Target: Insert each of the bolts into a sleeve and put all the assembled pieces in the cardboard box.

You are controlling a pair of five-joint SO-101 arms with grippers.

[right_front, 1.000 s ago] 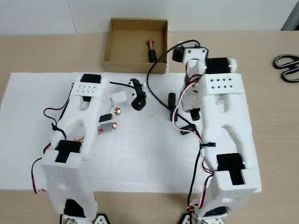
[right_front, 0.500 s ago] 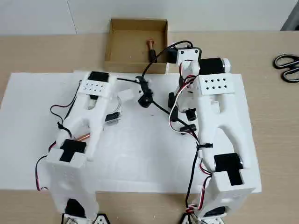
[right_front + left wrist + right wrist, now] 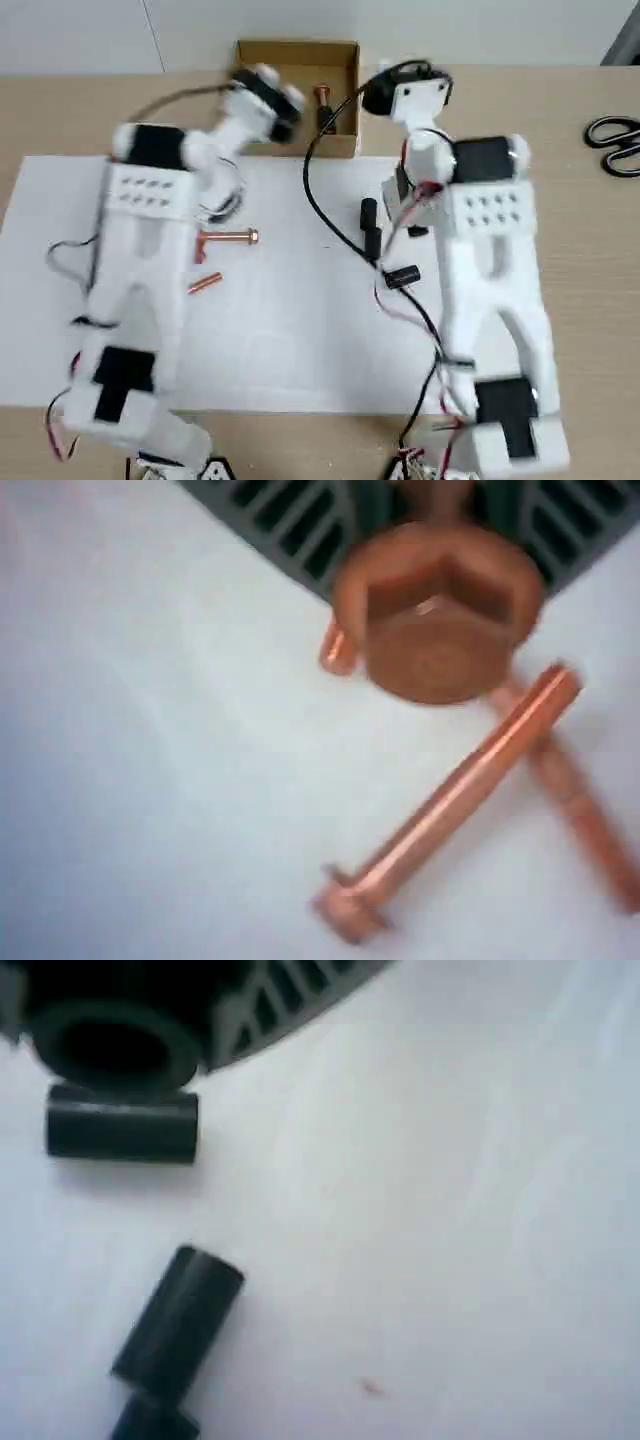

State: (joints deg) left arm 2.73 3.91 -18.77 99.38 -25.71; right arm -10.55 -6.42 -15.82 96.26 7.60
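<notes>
Left claw: closed on a copper bolt, hex head turned up toward the wrist camera, held clear above the white sheet. On the sheet below it we note three loose bolts: a long bolt lying flat in full sight, a second bolt near it, partly cut off at the picture's edge, and a third showing only its tip beside the held bolt's head.

Right claw: closed on a black sleeve, open bore facing the wrist camera. Below it we count three loose sleeves lying on the sheet: a first sleeve just under the held one, a middle sleeve farther off, and an end sleeve close to the middle one's end.

From above, we place the loose bolts on the sheet's left half, beside the left arm, and the loose sleeves near the sheet's middle, beside the right arm.

Cardboard box: at the far edge of the worktop. One assembled piece lies inside, near the box's right wall.

Scissors: near the worktop's right edge, well apart from the sheet.
</notes>
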